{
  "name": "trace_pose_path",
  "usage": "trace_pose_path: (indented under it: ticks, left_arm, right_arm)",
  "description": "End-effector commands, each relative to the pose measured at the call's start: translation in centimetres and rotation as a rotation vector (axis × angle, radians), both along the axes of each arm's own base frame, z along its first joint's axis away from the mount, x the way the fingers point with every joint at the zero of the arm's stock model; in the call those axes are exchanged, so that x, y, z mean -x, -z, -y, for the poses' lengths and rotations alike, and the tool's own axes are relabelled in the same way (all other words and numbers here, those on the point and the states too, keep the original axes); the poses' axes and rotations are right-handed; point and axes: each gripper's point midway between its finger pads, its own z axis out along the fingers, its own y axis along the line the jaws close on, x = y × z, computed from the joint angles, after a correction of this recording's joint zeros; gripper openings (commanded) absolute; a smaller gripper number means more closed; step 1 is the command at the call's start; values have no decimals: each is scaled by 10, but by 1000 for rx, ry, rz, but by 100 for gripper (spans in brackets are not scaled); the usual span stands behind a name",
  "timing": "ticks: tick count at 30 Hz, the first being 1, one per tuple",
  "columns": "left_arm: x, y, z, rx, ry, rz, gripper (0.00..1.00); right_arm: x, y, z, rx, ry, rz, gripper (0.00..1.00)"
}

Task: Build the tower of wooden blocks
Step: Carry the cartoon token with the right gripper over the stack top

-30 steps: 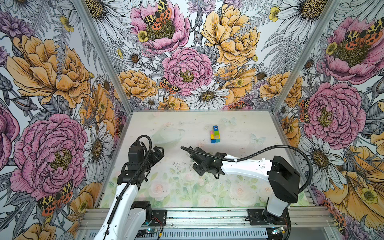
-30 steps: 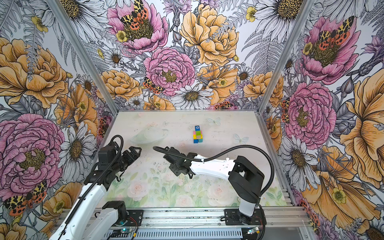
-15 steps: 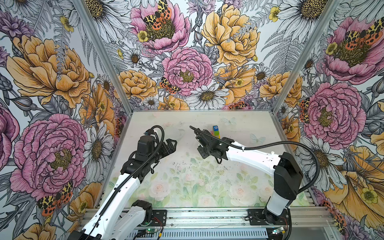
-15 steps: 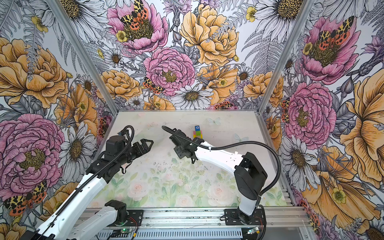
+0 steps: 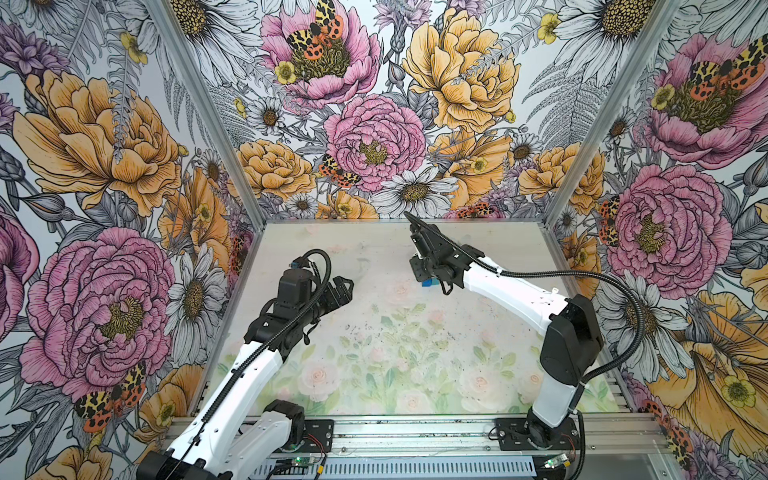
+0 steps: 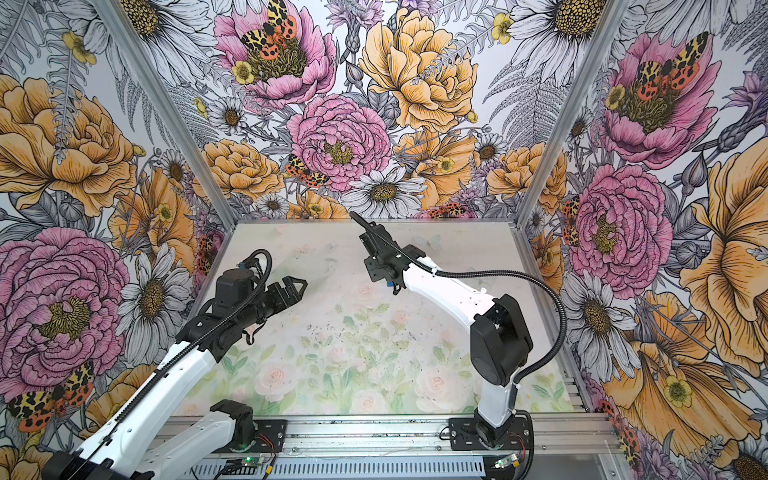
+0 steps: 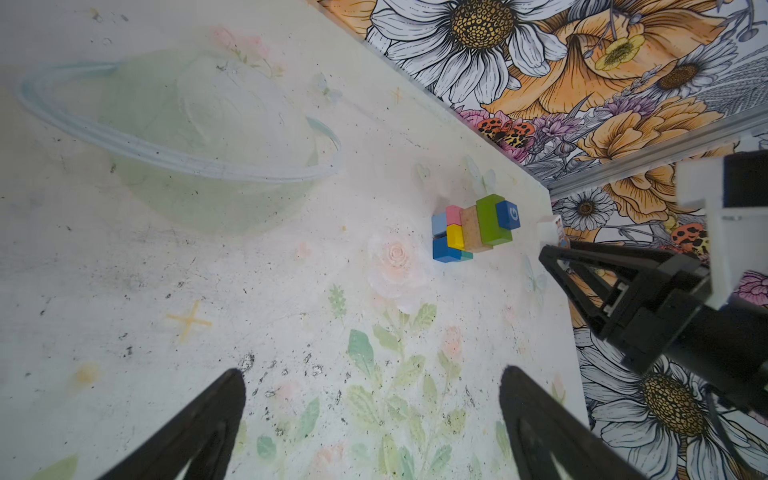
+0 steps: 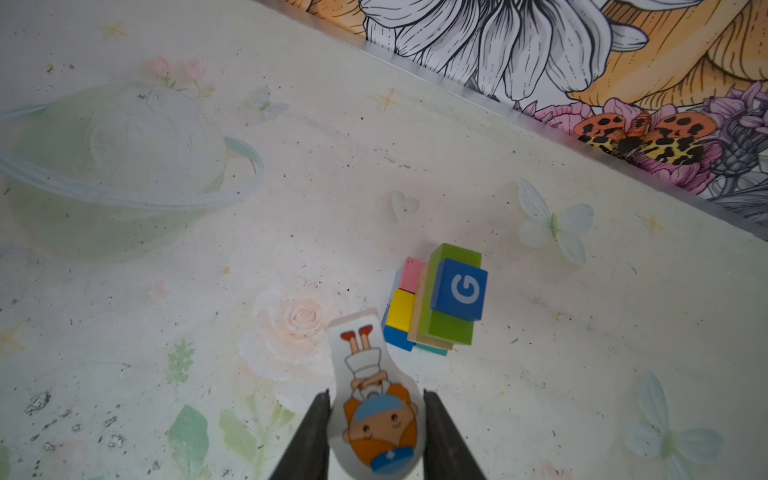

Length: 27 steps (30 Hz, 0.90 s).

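Both arms have advanced toward the back of the table since the earlier frames, the right gripper (image 8: 376,419) now over the tower (image 8: 438,301), which it had been well short of. The tower stands on the table (image 5: 374,353) toward the back, right of centre. Only the wrist views show its make-up: a dark blue cube marked "G" (image 8: 458,289) lies on a green brick (image 8: 446,332), with a bare-wood brick (image 7: 473,228) beneath, then pink (image 8: 411,274) and yellow (image 8: 400,309) blocks, and blue and teal cubes lowest. In both top views the right arm covers nearly all of it; a small blue patch (image 5: 428,283) at the wrist is probably part of it.

The right gripper is pinching a flat white figure piece (image 8: 372,399) printed with a cartoon child in a blue cap, feet pointing toward the tower. The piece hangs just beside the stack, apart from it in the left wrist view (image 7: 550,228).

The left gripper (image 7: 374,415) is spread wide and holds nothing, hovering well apart from the tower at the table's left middle (image 5: 338,289). A printed ringed planet (image 7: 183,137) on the table surface appears clearly in the wrist views only.
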Motion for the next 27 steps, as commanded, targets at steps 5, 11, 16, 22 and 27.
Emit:
trace_pose_path:
  ticks: [5, 11, 16, 22, 27]
  left_arm:
    - [-7, -3, 4, -20, 10, 19, 97]
    - [-9, -2, 22, -8, 48, 23, 97]
    - [-9, 0, 43, -21, 119, 12, 97]
    - [-12, -5, 57, -39, 159, 21, 97]
    - [-13, -7, 59, -42, 167, 26, 97]
  right_arm:
    - [-29, -5, 11, -23, 58, -6, 26]
    - [-45, 1, 19, -50, 124, -28, 26]
    - [-53, 6, 25, -57, 162, -35, 26]
    - [-60, 13, 29, -66, 188, -52, 26]
    - [-62, 19, 30, -62, 195, -69, 26]
